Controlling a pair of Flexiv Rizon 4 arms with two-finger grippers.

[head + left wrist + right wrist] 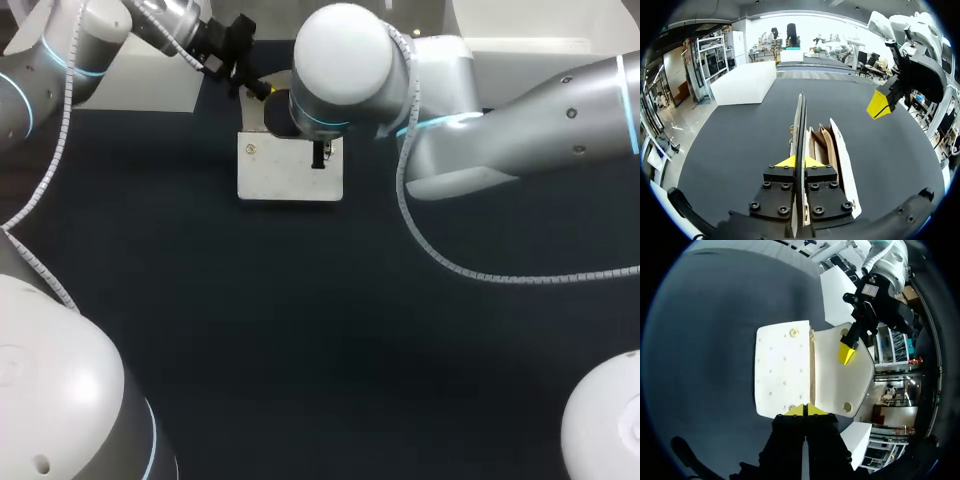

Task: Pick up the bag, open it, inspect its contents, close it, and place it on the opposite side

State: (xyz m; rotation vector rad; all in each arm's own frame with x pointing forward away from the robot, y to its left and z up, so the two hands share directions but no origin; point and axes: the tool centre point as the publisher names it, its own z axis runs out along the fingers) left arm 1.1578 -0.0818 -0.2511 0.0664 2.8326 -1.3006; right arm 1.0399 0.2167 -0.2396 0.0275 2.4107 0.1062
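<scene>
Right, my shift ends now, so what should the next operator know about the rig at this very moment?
Left gripper: jaws shut on the flap, holding it raised.
Right gripper: jaws shut, holding nothing, clear of the bag.
Bag: far middle of the table, open, brown compartments showing.
Done: bag opened.
Left: inspect the contents, close it, place it on the opposite side.

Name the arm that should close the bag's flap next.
Left. The left gripper is shut on the edge of the open flap, so it could probably just lower it onto the bag. The right gripper hangs clear of the bag, holding nothing.
</scene>
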